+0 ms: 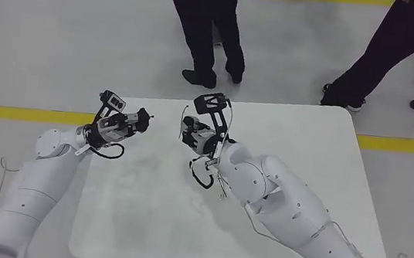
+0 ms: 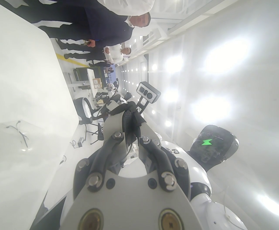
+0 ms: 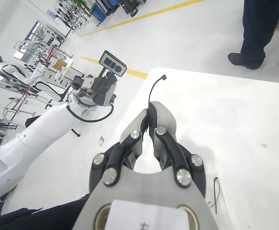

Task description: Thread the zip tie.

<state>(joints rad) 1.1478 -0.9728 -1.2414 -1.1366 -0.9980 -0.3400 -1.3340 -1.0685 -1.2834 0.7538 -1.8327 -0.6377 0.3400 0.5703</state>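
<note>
The right claw (image 3: 148, 111) is pinched shut on the black zip tie (image 3: 152, 87), whose strap curves out beyond its fingertips, head outermost, above the worktop (image 3: 218, 109) near the far edge. The left claw (image 2: 130, 117) is closed, with its pads together, by the left edge. A spare tie (image 3: 215, 196) lies on the worktop.

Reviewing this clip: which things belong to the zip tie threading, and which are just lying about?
Job in hand:
- zip tie, pinched in the right gripper
- left gripper, shut, near the table's corner

Lying about:
- spare zip ties, flat on the table
</note>
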